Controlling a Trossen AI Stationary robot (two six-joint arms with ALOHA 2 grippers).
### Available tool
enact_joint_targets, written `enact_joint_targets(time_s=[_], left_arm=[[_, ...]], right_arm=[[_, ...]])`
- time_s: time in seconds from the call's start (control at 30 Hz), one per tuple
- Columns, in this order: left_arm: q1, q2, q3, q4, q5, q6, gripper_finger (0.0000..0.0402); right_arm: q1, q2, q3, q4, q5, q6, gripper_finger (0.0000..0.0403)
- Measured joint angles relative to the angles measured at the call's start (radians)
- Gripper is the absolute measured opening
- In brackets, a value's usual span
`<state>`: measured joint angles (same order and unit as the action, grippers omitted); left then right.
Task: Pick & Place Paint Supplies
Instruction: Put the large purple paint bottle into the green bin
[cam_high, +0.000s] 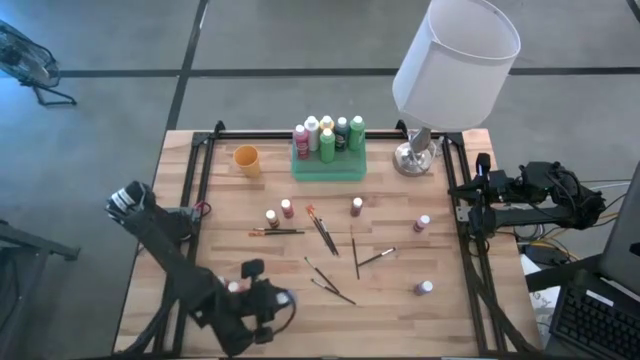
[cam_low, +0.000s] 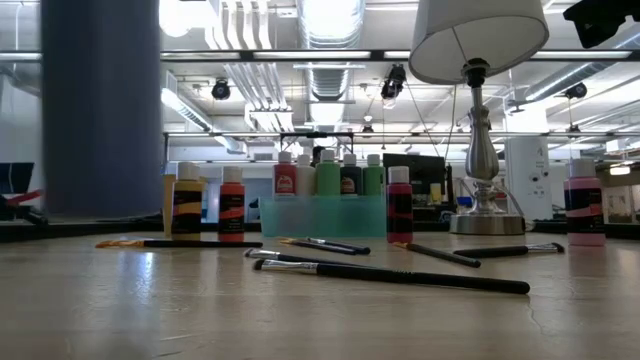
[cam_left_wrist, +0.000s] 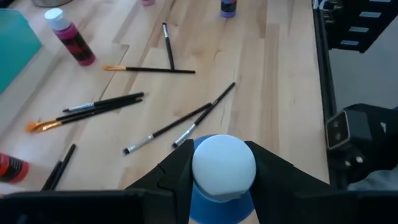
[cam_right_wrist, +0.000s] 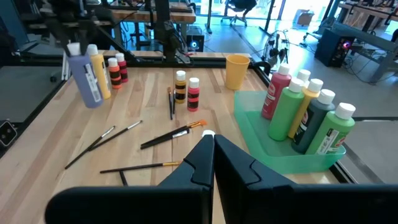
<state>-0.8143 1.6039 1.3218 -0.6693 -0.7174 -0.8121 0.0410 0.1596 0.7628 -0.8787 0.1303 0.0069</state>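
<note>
My left gripper (cam_high: 243, 287) (cam_left_wrist: 224, 171) is over the near part of the table, just left of the middle, shut on a blue paint bottle (cam_left_wrist: 222, 198) with a white cap (cam_left_wrist: 224, 167). The same bottle (cam_right_wrist: 85, 78) shows upright in the right wrist view. Other loose bottles (cam_high: 287, 208) (cam_high: 357, 206) (cam_high: 422, 222) (cam_high: 425, 288) stand on the wood. Dark-handled brushes (cam_high: 322, 230) (cam_high: 355, 255) (cam_high: 330, 285) lie flat mid-table. Several bottles (cam_high: 328, 135) stand in the green tray (cam_high: 328, 168). My right gripper (cam_right_wrist: 211, 149) (cam_high: 478, 190) waits shut at the table's right edge. My left gripper pinches the blue bottle between its two fingers (cam_left_wrist: 171, 177), one on each side of the white cap. The fingers slant down on it from above. The bottle stays upright; in the low view its lower end (cam_low: 100, 205) seems lifted clear.
An orange cup (cam_high: 247, 160) stands left of the tray, at the far side. A lamp with a white shade (cam_high: 455, 60) and metal base (cam_high: 413, 155) stands at the far right. Black frame rails (cam_high: 195, 190) (cam_high: 462, 215) run along both sides. Bare wood lies near the near edge.
</note>
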Motion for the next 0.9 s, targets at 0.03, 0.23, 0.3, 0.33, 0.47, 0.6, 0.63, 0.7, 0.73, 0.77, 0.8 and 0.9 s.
enact_joint_targets(time_s=[0.03, 0.23, 0.3, 0.33, 0.47, 0.6, 0.63, 0.7, 0.73, 0.77, 0.8, 0.9], left_arm=[[0.017, 0.000, 0.002, 0.006, 0.014, 0.013, 0.0127], [0.093, 0.000, 0.028, 0.001, 0.029, 0.089, 0.0127], [0.111, 0.000, 0.046, 0.001, 0.028, 0.118, 0.0127], [0.119, 0.000, 0.054, 0.000, 0.029, 0.130, 0.0127], [0.148, 0.000, 0.091, 0.000, 0.028, 0.193, 0.0127], [0.181, 0.000, 0.126, 0.001, 0.027, 0.252, 0.0127], [0.191, 0.000, 0.136, 0.000, 0.027, 0.266, 0.0127], [0.210, 0.000, 0.154, 0.000, 0.026, 0.292, 0.0127], [0.222, -0.001, 0.161, 0.001, 0.023, 0.304, 0.0127], [0.234, -0.001, 0.168, 0.000, 0.021, 0.319, 0.0128], [0.246, -0.002, 0.174, 0.000, 0.019, 0.331, 0.0128], [0.285, -0.002, 0.191, -0.001, 0.019, 0.365, 0.0128]], right_arm=[[0.000, 0.000, 0.000, 0.000, 0.000, 0.000, 0.0008], [0.000, 0.000, 0.000, 0.000, 0.000, 0.000, 0.0008], [0.000, 0.000, 0.000, 0.000, 0.000, 0.000, 0.0008], [0.000, 0.000, 0.000, 0.000, 0.000, 0.000, 0.0008], [0.000, 0.000, 0.000, 0.000, 0.000, 0.000, 0.0008], [0.000, 0.000, 0.000, 0.000, 0.000, 0.000, 0.0008], [0.000, 0.000, 0.000, 0.000, 0.000, 0.000, 0.0008], [0.000, 0.000, 0.000, 0.000, 0.000, 0.000, 0.0008], [0.000, 0.000, 0.000, 0.000, 0.000, 0.000, 0.0008], [0.000, 0.000, 0.000, 0.000, 0.000, 0.000, 0.0008], [0.000, 0.000, 0.000, 0.000, 0.000, 0.000, 0.0008], [0.000, 0.000, 0.000, 0.000, 0.000, 0.000, 0.0008]])
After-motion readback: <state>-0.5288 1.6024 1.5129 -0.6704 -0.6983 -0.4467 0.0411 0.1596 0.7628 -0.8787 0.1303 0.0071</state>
